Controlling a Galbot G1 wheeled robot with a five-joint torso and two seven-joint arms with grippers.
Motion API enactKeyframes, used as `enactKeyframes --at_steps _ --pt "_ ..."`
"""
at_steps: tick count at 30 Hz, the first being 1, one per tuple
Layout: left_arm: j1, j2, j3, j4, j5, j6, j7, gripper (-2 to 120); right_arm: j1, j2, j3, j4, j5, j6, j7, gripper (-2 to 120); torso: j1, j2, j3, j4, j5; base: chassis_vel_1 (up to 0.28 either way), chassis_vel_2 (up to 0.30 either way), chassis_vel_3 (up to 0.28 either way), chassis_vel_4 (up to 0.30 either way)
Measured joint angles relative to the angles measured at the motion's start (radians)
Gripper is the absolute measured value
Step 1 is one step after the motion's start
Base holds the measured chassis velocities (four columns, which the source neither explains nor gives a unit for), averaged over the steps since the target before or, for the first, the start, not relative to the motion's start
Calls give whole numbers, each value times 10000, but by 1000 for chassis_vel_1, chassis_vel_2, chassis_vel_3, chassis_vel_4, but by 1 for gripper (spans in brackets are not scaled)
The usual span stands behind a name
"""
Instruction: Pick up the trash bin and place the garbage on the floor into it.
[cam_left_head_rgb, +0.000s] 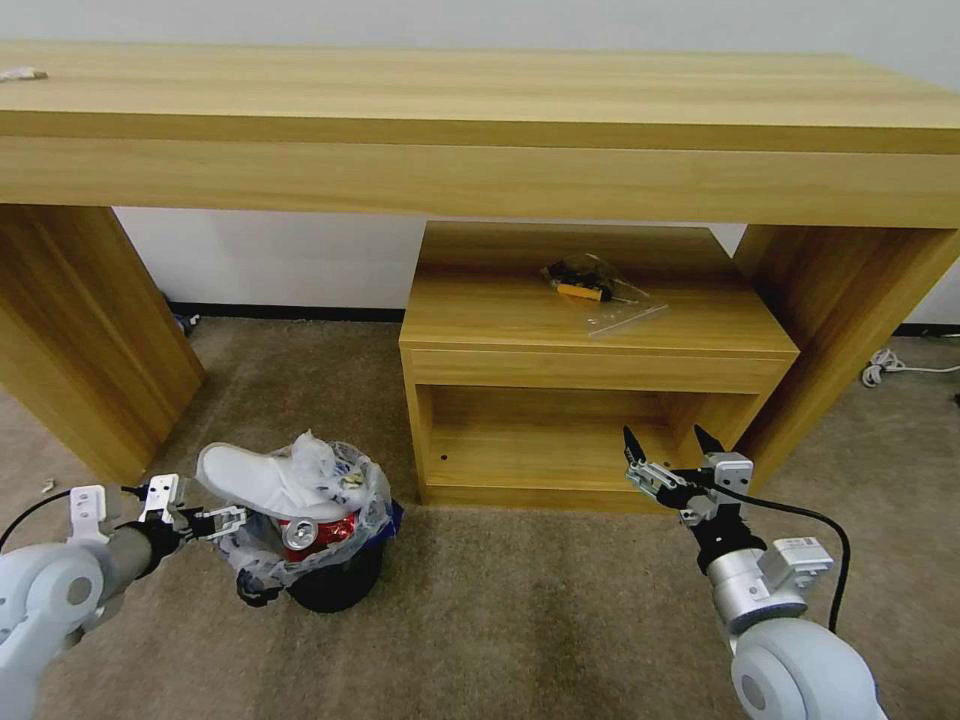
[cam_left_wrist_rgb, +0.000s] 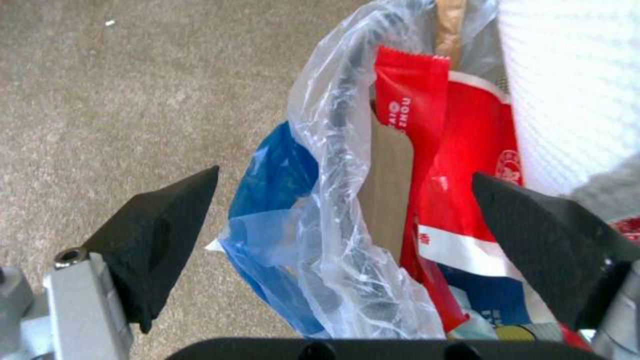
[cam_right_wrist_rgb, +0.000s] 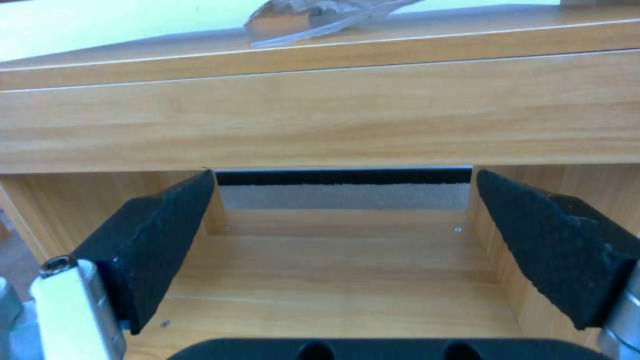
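- The trash bin (cam_left_head_rgb: 335, 580), small, round and black with a crinkly clear liner, stands on the tan-brown carpet floor (cam_left_head_rgb: 520, 620), left of the low wooden cabinet (cam_left_head_rgb: 590, 340) and in front of the gap under the long wooden desk (cam_left_head_rgb: 480, 120).
- The bin is heaped above its rim: a white slipper (cam_left_head_rgb: 262, 482) lies across the top, a crushed red can (cam_left_head_rgb: 312, 532) sits just under it, and crumpled clear plastic (cam_left_head_rgb: 318, 455) pokes up beside the slipper.
- In the left wrist view a red wrapper (cam_left_wrist_rgb: 408, 102), a red and blue-white paper cup (cam_left_wrist_rgb: 477, 200) and a strip of brown cardboard (cam_left_wrist_rgb: 388, 195) are packed inside the liner (cam_left_wrist_rgb: 333, 200); a blue patch (cam_left_wrist_rgb: 277, 180) shows at the rim.
- The left gripper (cam_left_head_rgb: 222, 522) is at the bin's left rim, fingers spread either side of the liner edge; whether they touch it is hard to judge.
- The right gripper (cam_left_head_rgb: 672, 445) hovers in front of the cabinet's open lower shelf (cam_right_wrist_rgb: 347, 260), fingers spread wide, holding nothing.
- On the cabinet top lies a clear plastic bag (cam_left_head_rgb: 600, 285) with something yellow and black inside.
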Motion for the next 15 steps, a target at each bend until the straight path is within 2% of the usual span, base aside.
enactKeyframes --at_steps 5,15 --pt "209 72 -249 -64 23 -2 237 100 -2 -29 42 5 19 -10 1 100 0 0 0 0 -1 0 0 0 0" --pt "1031 125 -1306 -582 88 -10 698 100 44 -71 19 6 52 -59 12 100 0 0 -1 0 0 0 0 0 0"
